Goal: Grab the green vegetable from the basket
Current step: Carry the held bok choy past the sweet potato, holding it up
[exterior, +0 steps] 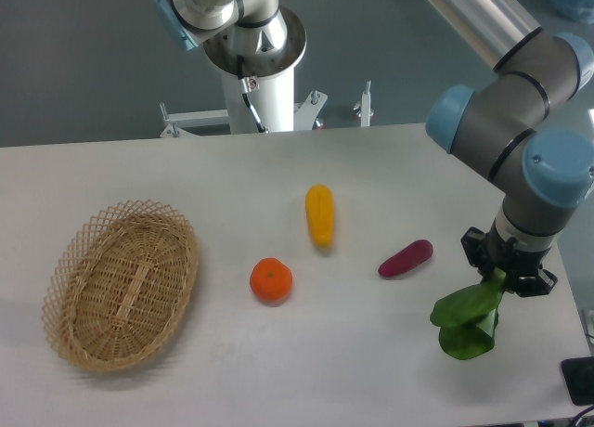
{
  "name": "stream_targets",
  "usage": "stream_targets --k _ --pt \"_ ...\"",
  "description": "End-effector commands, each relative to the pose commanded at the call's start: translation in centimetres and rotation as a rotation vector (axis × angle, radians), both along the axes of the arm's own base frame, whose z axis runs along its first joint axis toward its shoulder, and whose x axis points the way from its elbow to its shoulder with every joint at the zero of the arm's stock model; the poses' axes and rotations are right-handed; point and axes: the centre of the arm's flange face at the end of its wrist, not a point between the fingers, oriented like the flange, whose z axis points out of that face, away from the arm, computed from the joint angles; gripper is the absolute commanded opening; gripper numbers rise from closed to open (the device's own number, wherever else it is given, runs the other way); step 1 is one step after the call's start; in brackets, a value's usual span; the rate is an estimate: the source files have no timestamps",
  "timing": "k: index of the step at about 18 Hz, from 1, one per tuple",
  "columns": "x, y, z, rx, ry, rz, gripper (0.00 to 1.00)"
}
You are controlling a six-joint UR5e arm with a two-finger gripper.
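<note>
A floppy bright green bok choy (pixel 467 322) is held dangling from the clamped pincer (pixel 506 278) above the tabletop's (pixel 278 371) near right edge, its long axis hanging downward; the empty oval tan wicker basket (pixel 121 283) is seen well apart, far left.

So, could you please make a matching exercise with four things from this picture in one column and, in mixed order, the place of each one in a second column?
Things:
1. green vegetable
2. basket
3. orange fruit
4. purple vegetable

Places:
A. lying on the table just left of the gripper
B. empty, at the left side of the table
C. hanging from the gripper near the right table edge
D. on the table between the basket and the purple vegetable, below the yellow vegetable

Pairs: 1-C, 2-B, 3-D, 4-A
</note>
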Motion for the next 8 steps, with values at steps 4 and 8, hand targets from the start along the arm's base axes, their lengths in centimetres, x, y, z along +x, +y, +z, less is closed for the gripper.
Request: stream_targets --k 4,8 --pt "0.0 -0.05 -0.12 -0.004 0.002 0.001 0.25" --pt "0.07 0.04 -0.12 -0.004 0.002 -0.001 0.25"
